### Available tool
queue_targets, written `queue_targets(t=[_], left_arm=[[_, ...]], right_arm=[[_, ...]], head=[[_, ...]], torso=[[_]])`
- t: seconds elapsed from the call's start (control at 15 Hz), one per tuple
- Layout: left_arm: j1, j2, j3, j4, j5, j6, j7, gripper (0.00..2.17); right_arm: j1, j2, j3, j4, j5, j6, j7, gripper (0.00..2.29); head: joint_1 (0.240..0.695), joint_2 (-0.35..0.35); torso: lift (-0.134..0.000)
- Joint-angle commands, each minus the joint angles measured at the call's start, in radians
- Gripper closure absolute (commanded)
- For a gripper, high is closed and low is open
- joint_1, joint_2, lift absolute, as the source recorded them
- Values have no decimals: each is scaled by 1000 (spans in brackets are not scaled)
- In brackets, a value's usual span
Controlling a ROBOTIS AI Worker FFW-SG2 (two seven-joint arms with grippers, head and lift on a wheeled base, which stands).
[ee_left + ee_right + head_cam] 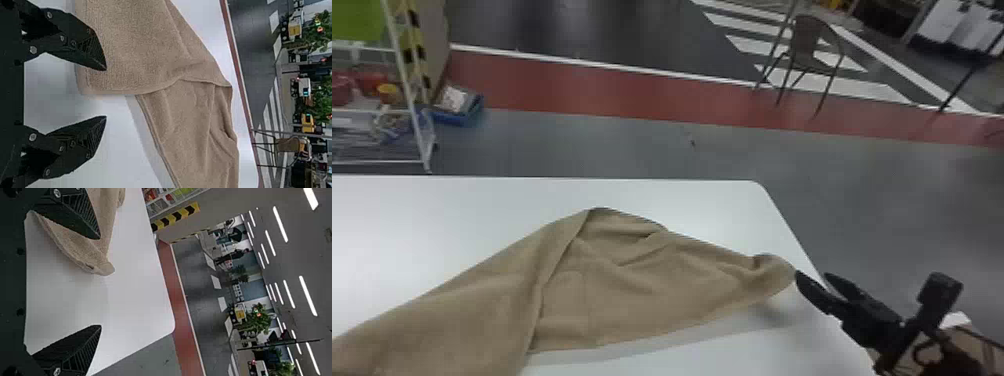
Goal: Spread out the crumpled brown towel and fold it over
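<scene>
1 brown towel (642,290), rumpled and partly doubled over, lies across 1 white table (457,210), its narrow end just beside the right gripper (811,274), whose 2 fingers stand wide apart, the 2 of the left gripper (105,93) only half open, though whether either pincer touches cloth I cannot tell.

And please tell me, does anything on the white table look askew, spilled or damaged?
The brown cloth towel lies askew: its left part laps diagonally over the rest, and its right end is bunched near the open black right gripper. I see no spill or damage.
</scene>
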Motion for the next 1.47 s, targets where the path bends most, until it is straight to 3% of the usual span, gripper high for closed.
queue_targets(t=[0.0, 0.27, 0.33, 0.53, 0.93, 1.27, 1.4], left_arm=[[-4, 1, 2, 5, -1, 7, 0, 694], [-4, 2, 13, -4, -6, 28, 3, 711], [-4, 4, 13, -4, -7, 31, 8, 1133], [-1, 7, 18, -18, -7, 50, 17, 1737], [40, 14, 48, -144, -4, 50, 14, 1740], [23, 1, 154, -249, 27, 53, 0, 1740], [5, -4, 209, -266, 71, 65, -6, 1740]], right_arm=[[1, -2, -1, 0, -3, -1, 0, 80], [-1, -1, 2, 0, -3, -1, -1, 80], [-1, -1, 2, -3, -3, 2, -1, 80], [-1, -1, 8, -15, -3, 8, -1, 80], [-18, 1, 35, -36, -2, 5, -3, 80], [-62, -4, 65, 19, 73, -41, -20, 80], [-90, -10, 89, 47, 122, -87, -21, 97]], head=[[695, -350], [695, -350], [695, -350], [695, -350], [695, -350], [695, -350], [695, -350]], torso=[[-123], [-123], [-123], [-123], [-123], [-123], [-123]])
